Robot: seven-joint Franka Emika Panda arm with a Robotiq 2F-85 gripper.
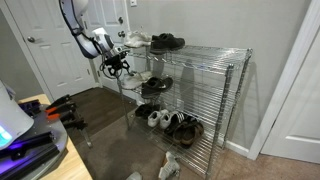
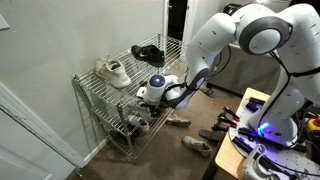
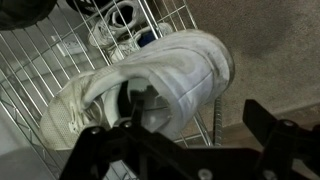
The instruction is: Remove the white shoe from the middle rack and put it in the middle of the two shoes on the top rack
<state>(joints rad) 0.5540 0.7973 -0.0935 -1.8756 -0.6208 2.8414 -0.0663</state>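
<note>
The white shoe (image 3: 160,75) lies at the edge of the middle surface (image 3: 35,65) nearest the arm (image 1: 75,25), the tool (image 3: 190,108) stands released with one finger in its collar, and I judge the shoe light and soft, best pinched at that firmer collar wall.

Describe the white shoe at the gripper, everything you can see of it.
The white shoe is a low-top sneaker with a mesh toe, a smooth heel, stitched panels and a pale sole. Its dark opening faces the wrist camera. It lies tilted, one end over the wire grid of the middle rack, the other past the rack's edge above the carpet. The gripper sits right at the opening; it is open, not clamped on the shoe.
</note>
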